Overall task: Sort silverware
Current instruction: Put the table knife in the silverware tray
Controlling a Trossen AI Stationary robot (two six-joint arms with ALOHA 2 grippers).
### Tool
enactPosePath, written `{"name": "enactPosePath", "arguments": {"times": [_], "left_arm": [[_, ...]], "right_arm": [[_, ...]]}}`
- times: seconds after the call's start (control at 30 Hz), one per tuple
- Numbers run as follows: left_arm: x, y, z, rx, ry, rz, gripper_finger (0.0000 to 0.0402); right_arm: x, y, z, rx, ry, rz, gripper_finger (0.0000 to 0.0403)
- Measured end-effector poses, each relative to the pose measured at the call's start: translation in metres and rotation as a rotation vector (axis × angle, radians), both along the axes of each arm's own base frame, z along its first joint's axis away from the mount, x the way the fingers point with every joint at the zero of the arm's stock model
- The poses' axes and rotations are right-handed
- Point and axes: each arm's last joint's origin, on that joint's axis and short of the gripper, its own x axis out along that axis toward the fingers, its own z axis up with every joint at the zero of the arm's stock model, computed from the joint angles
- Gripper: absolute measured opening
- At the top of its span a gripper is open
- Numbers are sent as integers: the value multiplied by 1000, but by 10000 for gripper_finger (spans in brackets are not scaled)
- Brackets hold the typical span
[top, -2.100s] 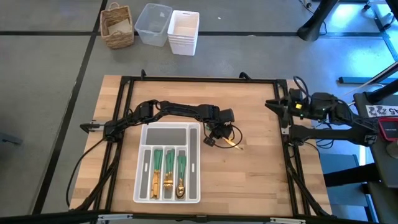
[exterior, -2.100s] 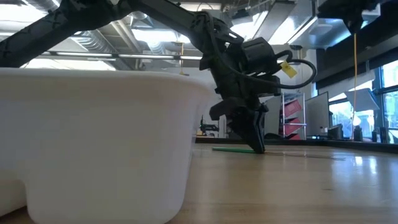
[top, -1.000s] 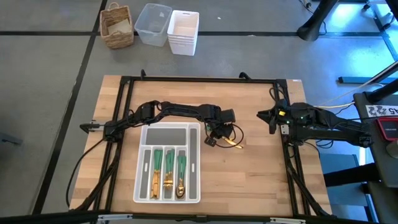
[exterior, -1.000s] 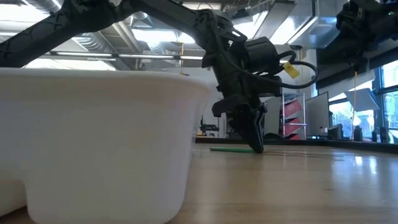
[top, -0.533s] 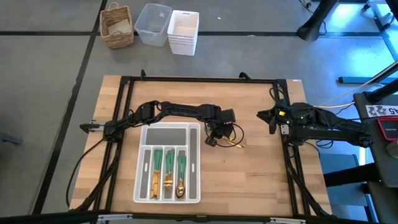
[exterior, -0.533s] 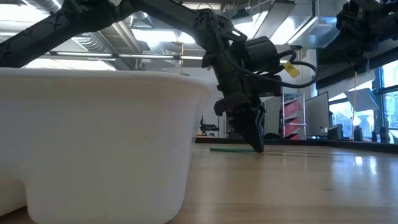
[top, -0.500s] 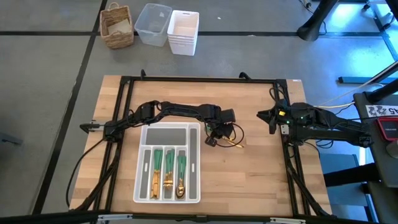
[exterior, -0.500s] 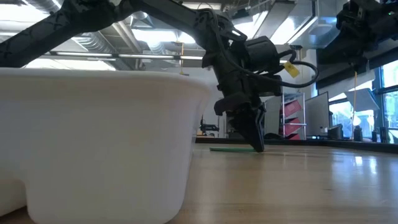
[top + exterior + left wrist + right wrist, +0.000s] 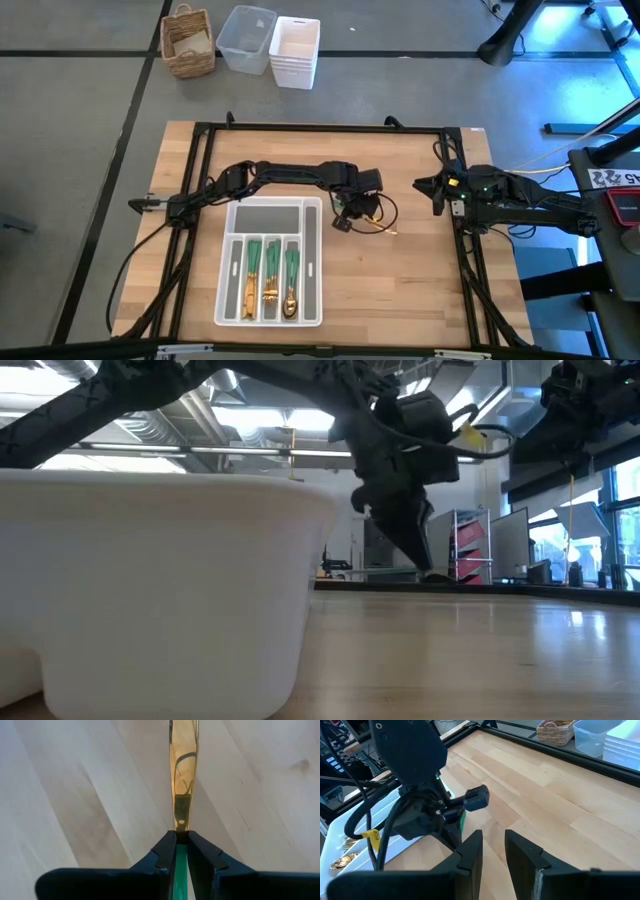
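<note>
left gripper [image 9: 181,851] pinches the green handle of a gold-headed knife [image 9: 183,775], lifted just above the pale wooden table [image 9: 420,270] beside the white compartmented tray [image 9: 310,260] holding more green-handled silverware [image 9: 268,275]. right gripper [image 9: 492,851], fingers parted and empty, waits well apart.

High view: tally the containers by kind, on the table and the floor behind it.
Wicker basket: 1
Clear plastic bin: 1
White bin stack: 1
White organizer tray: 1
Total: 4

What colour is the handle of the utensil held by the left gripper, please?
Green, with a gold head; the utensil shows best in the left wrist view.
</note>
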Motion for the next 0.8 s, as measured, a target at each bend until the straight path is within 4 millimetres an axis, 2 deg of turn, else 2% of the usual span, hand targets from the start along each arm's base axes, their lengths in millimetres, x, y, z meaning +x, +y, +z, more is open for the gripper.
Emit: {"name": "enactPosePath", "arguments": {"times": [0.4,0.8], "left_arm": [[-9,-9,26,3,92,-47,29],[-16,-53,28,9,175,-159,28]], "right_arm": [[0,0,0,0,3,0,83],[0,0,0,0,3,1,83]]}}
